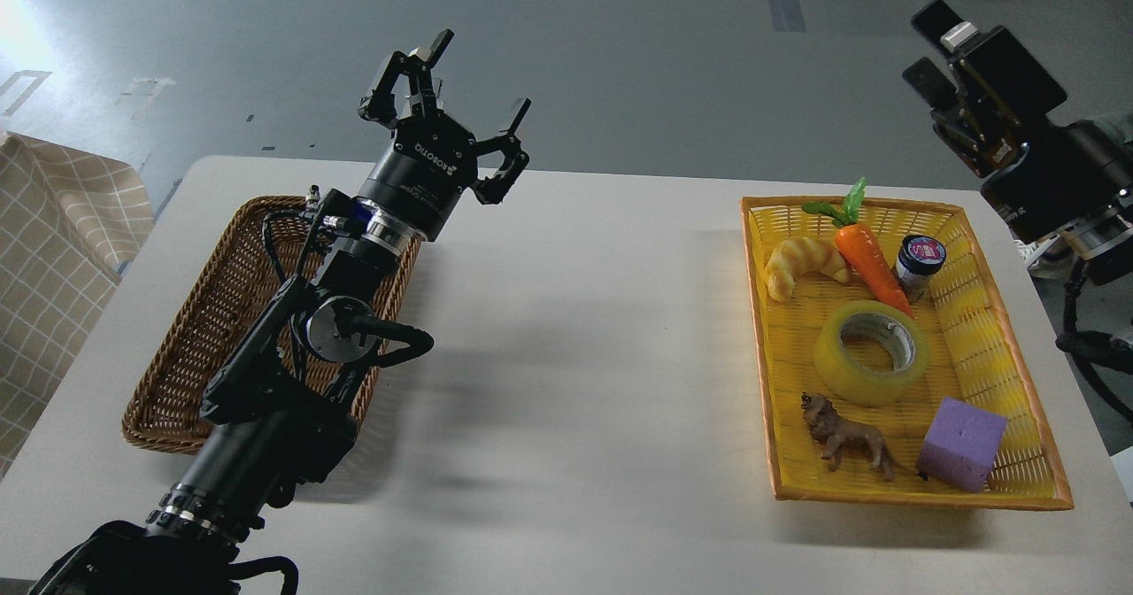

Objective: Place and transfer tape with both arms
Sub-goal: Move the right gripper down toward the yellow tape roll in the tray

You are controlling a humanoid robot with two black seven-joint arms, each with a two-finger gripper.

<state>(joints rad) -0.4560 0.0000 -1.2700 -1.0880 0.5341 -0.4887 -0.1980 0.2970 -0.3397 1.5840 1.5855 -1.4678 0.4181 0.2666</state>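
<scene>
Yellow translucent packing tape, a wide roll with a grey-white cardboard core, lay flat in the middle of the yellow woven plastic basket on the right side of the white table. No gripper touched the roll.

Around it in the same basket were other things. An orange toy carrot with green leaves lay just behind the roll, with its tip near the roll's far edge. A yellowish toy croissant lay to the left of the carrot, and a small dark jar with a pink-purple lid stood to the right of it. In front of the roll stood a brown toy lion, and beside the lion was a purple foam cube, in the near right corner.

The right gripper hung above the far right corner of the table, well apart from the basket. It was seen dark and partly end-on, so I cannot tell how far its fingers were apart. It held nothing that I could see.

The left gripper was on the other side of the table, raised over the far end of a brown wicker basket. Its fingers were spread wide and empty.
</scene>
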